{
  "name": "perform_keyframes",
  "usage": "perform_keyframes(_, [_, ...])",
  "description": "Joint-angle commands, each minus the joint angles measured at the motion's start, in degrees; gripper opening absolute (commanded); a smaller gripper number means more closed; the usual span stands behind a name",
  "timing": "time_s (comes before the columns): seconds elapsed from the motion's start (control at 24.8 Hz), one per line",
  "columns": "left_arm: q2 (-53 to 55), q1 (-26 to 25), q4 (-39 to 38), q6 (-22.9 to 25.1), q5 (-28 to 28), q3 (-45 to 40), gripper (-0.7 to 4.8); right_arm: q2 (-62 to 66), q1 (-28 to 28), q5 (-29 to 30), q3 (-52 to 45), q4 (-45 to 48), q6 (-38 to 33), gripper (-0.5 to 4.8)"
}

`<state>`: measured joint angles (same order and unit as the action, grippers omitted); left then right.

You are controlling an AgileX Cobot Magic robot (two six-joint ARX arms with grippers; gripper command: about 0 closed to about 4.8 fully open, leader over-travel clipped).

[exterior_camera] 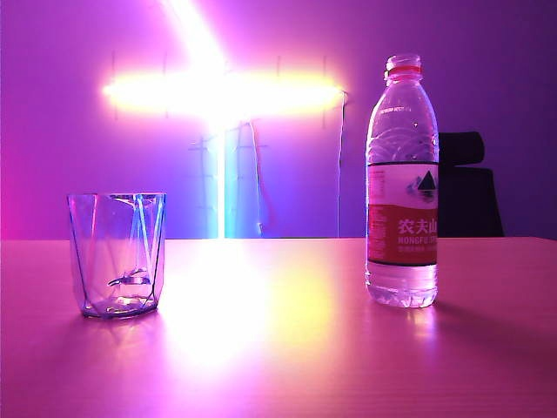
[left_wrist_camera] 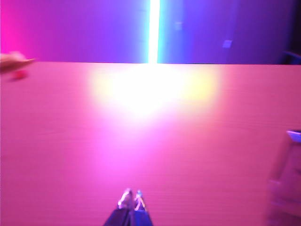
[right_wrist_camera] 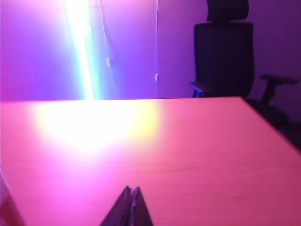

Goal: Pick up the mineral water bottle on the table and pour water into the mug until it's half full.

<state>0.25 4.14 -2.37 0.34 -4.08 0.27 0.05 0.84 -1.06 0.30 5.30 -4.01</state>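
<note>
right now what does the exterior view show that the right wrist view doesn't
Only the exterior view shows the mineral water bottle, uncapped and upright on the right, and the faceted glass mug standing apart on the left; neither gripper appears there.

Only the right wrist view shows the right gripper, shut and empty over bare table, and most of an office chair.

Both show the pink table with its yellowish glare and the bright light strip behind.

Open table (exterior_camera: 287, 348) between mug (exterior_camera: 117, 254) and mineral water bottle (exterior_camera: 402, 183), nothing in the way.
</note>
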Motion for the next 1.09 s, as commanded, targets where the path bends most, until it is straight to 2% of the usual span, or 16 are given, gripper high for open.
perform_keyframes(0.04, [0.1,5.8,0.7,-0.1,0.2,0.2,-0.02,-0.1,0.0,0.9,-0.3,4.0,-12.5,-0.09])
perform_keyframes(0.16, [0.7,18.6,0.7,-0.2,0.2,0.2,-0.02,-0.1,-0.1,6.3,0.1,7.8,-15.9,-0.09])
perform_keyframes(0.24, [1.6,23.6,0.7,-0.2,0.3,0.2,-0.02,-0.1,-0.1,9.3,0.4,8.6,-17.0,-0.09])
perform_keyframes(0.4, [4.1,29.6,0.7,-0.2,0.4,0.2,-0.02,0.2,-0.2,12.0,4.2,3.2,-23.1,-0.09])
perform_keyframes(0.57, [5.6,32.7,0.7,-0.1,0.3,0.2,-0.02,0.6,-1.7,13.4,9.0,-3.8,-21.9,-0.06])
perform_keyframes(0.81, [5.6,37.3,0.7,-0.2,0.3,0.2,-0.02,3.7,-8.2,14.8,9.6,-6.8,-18.4,2.00])
perform_keyframes(0.93, [5.6,37.6,0.7,-0.2,0.3,0.2,-0.02,7.3,-12.7,13.1,9.6,-8.1,-15.4,3.47])
perform_keyframes(1.01, [5.5,37.6,0.7,-0.2,0.2,0.2,-0.02,10.5,-16.5,11.4,9.6,-7.6,-12.7,4.43])
perform_keyframes(1.05, [5.5,37.6,0.7,-0.2,0.2,0.2,-0.02,13.7,-20.1,8.1,9.5,-6.7,-10.4,4.79])
perform_keyframes(1.09, [5.5,37.6,0.7,-0.2,0.3,0.2,-0.02,15.9,-22.3,5.0,9.4,-6.0,-9.1,4.79])
